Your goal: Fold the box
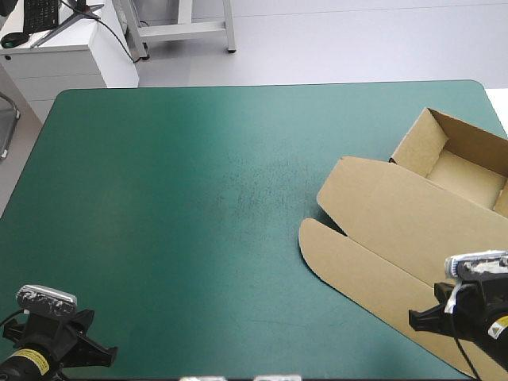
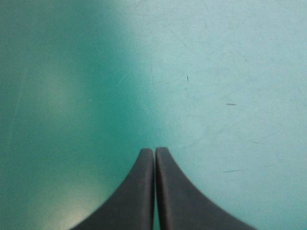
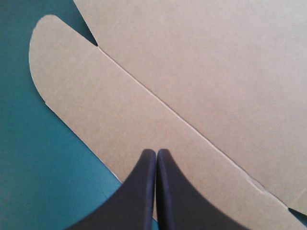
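The right claw (image 3: 156,151) has its two black fingers pressed together into one pointed arch, with nothing between them. It hangs over the near part of the box (image 1: 397,230), its tips above the long front flap (image 3: 120,110), close to that flap's outer edge. Just ahead of the tips a straight crease (image 3: 182,120) runs slantwise and divides the flap from the broad lid panel (image 3: 206,57) beyond it. Farther ahead and off to one side the flap ends in a rounded corner, where a small notch cuts in at the crease. The lid lies flat on the teal-green cover (image 1: 198,198). Beyond it, farthest from the claw, the brown tray (image 1: 464,171) stands open with its walls raised, near the table's far right corner.

The left claw (image 2: 154,149) is likewise closed, its fingers meeting at the middle and empty. It sits over bare cover with fine scratches near the table's near left corner, well apart from the box and from the other claw.
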Robot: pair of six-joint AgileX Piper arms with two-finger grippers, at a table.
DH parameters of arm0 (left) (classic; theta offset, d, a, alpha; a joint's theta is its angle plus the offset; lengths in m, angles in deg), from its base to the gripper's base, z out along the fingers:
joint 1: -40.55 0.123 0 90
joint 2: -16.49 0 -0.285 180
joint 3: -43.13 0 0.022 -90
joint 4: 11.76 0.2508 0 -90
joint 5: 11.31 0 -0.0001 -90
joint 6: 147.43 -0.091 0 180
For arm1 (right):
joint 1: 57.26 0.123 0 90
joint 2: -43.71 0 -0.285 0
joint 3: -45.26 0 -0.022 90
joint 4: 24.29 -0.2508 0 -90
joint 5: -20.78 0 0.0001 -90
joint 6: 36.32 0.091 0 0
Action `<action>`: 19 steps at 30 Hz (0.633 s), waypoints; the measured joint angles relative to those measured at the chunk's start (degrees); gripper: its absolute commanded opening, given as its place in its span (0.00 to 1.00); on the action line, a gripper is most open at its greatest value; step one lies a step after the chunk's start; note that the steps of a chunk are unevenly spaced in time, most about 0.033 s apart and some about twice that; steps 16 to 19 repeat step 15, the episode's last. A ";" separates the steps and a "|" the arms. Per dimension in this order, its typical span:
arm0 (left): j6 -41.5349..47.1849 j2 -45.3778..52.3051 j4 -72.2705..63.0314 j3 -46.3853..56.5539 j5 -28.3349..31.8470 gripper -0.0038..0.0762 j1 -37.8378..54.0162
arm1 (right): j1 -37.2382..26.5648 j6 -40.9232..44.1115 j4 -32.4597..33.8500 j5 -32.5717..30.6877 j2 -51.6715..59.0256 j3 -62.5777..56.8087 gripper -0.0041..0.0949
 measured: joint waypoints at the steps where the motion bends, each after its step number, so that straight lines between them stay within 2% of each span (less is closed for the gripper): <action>1: -0.05 0.00 0.00 0.06 0.07 0.04 0.00 | 0.00 -0.28 0.00 0.76 1.22 -1.88 0.03; 7: -0.07 0.00 0.00 0.25 0.18 0.04 0.00 | 0.00 -2.07 -0.17 5.94 8.24 -11.79 0.03; 19: -0.07 0.00 0.00 0.25 0.18 0.04 0.00 | 0.00 -2.38 -0.28 8.47 10.50 -12.71 0.03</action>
